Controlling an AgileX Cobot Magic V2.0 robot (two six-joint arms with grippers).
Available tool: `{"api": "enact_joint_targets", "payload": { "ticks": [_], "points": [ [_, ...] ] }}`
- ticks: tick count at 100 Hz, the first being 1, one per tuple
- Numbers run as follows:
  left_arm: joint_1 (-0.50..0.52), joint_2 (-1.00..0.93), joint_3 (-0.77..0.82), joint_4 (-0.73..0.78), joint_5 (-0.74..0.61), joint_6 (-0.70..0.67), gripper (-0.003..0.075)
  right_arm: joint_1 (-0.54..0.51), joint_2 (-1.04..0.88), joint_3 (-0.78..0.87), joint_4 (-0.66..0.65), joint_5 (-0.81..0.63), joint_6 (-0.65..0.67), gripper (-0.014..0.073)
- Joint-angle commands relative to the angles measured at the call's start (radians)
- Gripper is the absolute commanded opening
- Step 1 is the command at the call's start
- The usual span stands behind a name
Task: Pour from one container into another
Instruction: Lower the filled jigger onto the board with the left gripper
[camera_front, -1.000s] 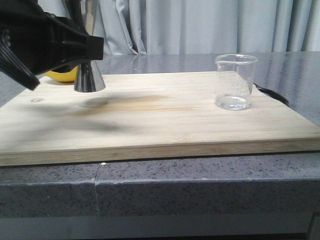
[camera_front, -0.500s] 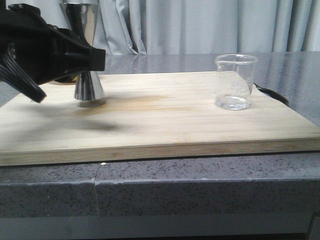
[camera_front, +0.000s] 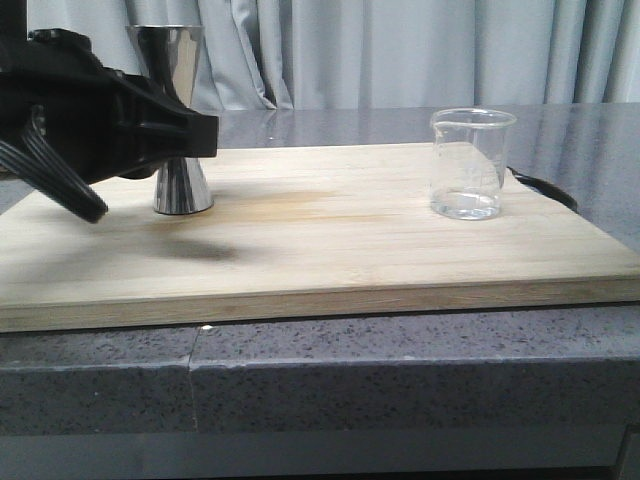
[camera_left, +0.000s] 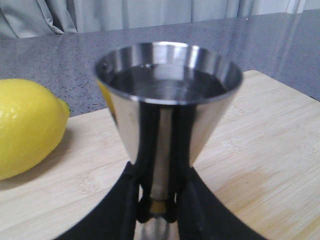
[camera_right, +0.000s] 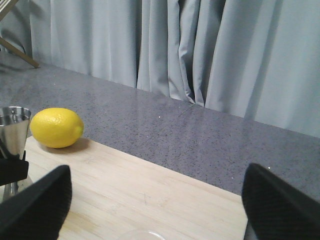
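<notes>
Hides the narrow waist of the shiny steel hourglass jigger (camera_front: 178, 120) behind the black left gripper (camera_front: 205, 135) in the front view. Cuts the yellow lemon (camera_left: 27, 127) at the left wrist picture's edge. Shows only a sliver of the clear glass beaker's rim (camera_right: 136, 233) at the right wrist picture's lower edge.

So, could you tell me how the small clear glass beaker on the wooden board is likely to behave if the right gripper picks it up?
The small clear glass beaker looks thin-walled, so it is probably light and fragile under a hard squeeze. Its smooth glass may slip between the fingers. Its straight sides and flat base on the wooden board suggest it stands steadily, though a sideways nudge could slide it.
</notes>
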Motion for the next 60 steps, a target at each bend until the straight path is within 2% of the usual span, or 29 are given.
{"api": "enact_joint_targets", "payload": {
  "ticks": [1,60],
  "points": [
    [-0.001,-0.024,-0.019,0.002,-0.102,-0.011,-0.0019,-0.003,-0.017,-0.022,0.008,-0.082,0.0,0.0622],
    [-0.001,-0.024,0.006,0.005,-0.101,-0.011,-0.0019,-0.003,-0.017,-0.022,0.008,-0.082,0.0,0.0622]
  ]
}}
